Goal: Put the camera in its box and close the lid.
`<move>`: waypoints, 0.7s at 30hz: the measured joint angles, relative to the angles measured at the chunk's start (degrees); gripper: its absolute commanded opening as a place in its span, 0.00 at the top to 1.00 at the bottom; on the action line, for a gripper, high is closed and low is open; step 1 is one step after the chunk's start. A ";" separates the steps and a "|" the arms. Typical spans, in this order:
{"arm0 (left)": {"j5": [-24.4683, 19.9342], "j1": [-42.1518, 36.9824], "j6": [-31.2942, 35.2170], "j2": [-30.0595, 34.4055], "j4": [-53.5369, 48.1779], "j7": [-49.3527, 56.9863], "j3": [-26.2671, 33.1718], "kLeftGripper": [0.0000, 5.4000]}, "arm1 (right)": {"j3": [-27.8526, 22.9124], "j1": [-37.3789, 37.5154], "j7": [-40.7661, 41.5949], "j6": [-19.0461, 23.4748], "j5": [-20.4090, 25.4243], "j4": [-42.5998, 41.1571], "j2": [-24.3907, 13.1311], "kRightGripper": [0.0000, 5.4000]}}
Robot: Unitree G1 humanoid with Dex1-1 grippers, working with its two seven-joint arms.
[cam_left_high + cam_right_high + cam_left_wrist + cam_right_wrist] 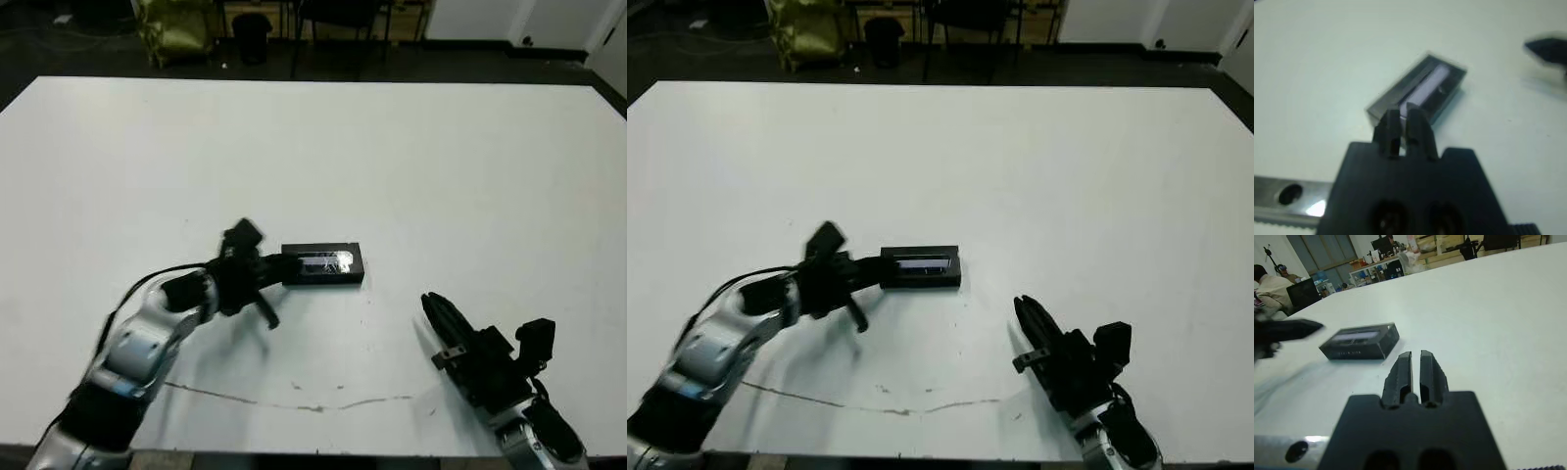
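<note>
While the box (323, 264) is lying near mid-table with its lid (1357, 335) on, the left gripper (290, 265) is moving clenched, fingertips at the box's left end. Well apart at the near right, the right gripper (432, 306) is resting empty, fingers pressed together

**White Table: Surface and Contents**

The white table (411, 157) carries one item: the box (323, 264) with the lid (326, 260) closed on top, lying flat just toward 6 o'clock of centre. A thin dark scratch line (294, 403) runs near the 6 o'clock edge.
</note>
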 measured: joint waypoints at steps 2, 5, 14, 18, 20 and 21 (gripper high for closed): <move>-3.59 1.74 1.35 0.08 -5.32 1.41 4.61 0.99 | -0.36 -0.06 -1.42 0.85 0.07 -2.68 -0.04 1.00; -8.23 5.02 1.69 0.36 -11.07 3.01 10.82 0.99 | -1.38 -0.20 -5.01 3.92 0.03 -7.79 -0.15 1.00; -16.98 16.91 -1.71 -2.95 -17.55 9.73 21.44 0.99 | -3.83 -2.93 -11.53 7.89 -0.45 -12.01 -0.17 1.00; -13.99 20.41 -8.39 -8.75 -16.39 15.94 20.73 0.99 | -3.63 -3.63 -16.13 10.83 -1.71 -13.51 0.70 1.00; -12.02 21.25 -13.72 -12.76 -13.20 18.19 19.52 0.99 | -3.06 -3.77 -18.63 11.12 -3.14 -13.52 2.21 1.00; -11.05 21.74 -16.34 -14.76 -11.42 19.14 18.87 0.99 | -2.72 -3.82 -19.86 11.13 -3.81 -13.43 3.02 1.00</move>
